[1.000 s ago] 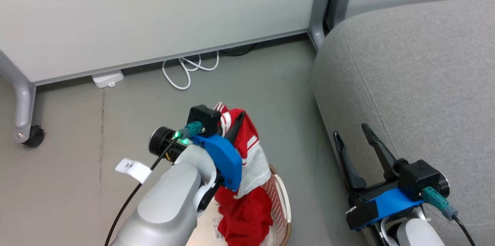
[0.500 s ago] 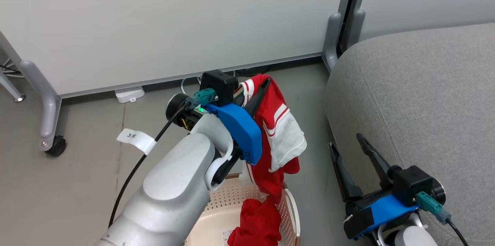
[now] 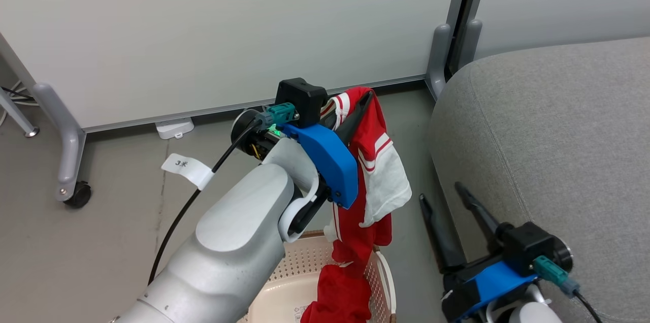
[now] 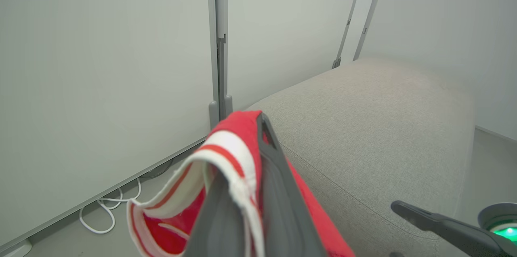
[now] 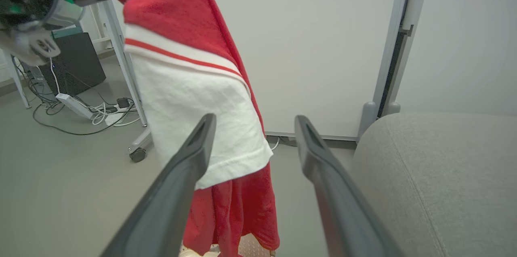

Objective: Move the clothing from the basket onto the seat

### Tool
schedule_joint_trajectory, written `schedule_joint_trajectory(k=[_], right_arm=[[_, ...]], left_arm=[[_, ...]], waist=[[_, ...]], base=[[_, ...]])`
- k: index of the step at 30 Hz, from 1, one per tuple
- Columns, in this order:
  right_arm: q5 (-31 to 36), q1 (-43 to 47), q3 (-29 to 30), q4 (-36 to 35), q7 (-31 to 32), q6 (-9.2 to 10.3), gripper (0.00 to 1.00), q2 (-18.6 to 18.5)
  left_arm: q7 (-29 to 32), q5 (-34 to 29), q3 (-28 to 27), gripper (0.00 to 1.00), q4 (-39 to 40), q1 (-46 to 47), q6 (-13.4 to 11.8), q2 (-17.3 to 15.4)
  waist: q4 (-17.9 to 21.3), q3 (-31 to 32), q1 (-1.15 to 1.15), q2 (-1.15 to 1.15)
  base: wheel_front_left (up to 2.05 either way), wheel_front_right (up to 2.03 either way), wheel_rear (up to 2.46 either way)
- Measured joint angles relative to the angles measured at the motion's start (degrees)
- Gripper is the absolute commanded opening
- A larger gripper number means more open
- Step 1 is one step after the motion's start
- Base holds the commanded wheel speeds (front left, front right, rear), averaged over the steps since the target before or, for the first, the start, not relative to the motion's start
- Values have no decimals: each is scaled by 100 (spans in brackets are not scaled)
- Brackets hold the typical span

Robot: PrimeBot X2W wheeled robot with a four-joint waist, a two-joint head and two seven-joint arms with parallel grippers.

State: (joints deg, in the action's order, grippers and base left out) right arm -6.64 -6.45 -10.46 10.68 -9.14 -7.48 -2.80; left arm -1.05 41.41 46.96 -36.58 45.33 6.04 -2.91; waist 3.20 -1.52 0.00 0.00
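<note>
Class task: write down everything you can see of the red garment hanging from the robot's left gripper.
The red garment is soft, creased fabric, bright red with white stripes and a broad white panel. Its striped edge is pinched in the shut left gripper, and the rest hangs limp. The lower end drops to the basket, meeting more red cloth there. It hangs left of the grey seat, apart from it.

Clothing is cloth, basket smooth plastic, seat matt fabric.
</note>
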Motion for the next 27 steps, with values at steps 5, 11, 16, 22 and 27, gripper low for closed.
schedule_joint_trajectory(k=[5, 11, 16, 22, 27], right_arm=[[-167, -23, -364, 3, 38, 0, 100, 0], [-172, -282, -759, 223, 179, 0, 100, 1], [-131, -608, -966, 622, 288, 0, 100, 1], [-266, -1089, -1160, 1183, 112, 0, 100, 0], [-364, -1513, -1187, 1788, -108, 0, 100, 0]], left_arm=[[-33, 101, 135, 0, -42, 31, -48, 0], [-93, 215, 270, 0, -105, 97, -98, 0], [-152, 299, 382, 0, -178, 168, -119, 0], [-177, 402, 534, 0, -199, 227, -151, 1], [-190, 514, 680, 0, -188, 282, -163, 0]], waist=[[-16, -36, 0, 0], [-33, -70, 1, 0], [-43, -93, 1, 0], [-83, -112, 1, 0], [-135, -113, 1, 0]], base=[[0, 0, 0], [0, 0, 0], [0, 0, 0], [0, 0, 0], [0, 0, 0]])
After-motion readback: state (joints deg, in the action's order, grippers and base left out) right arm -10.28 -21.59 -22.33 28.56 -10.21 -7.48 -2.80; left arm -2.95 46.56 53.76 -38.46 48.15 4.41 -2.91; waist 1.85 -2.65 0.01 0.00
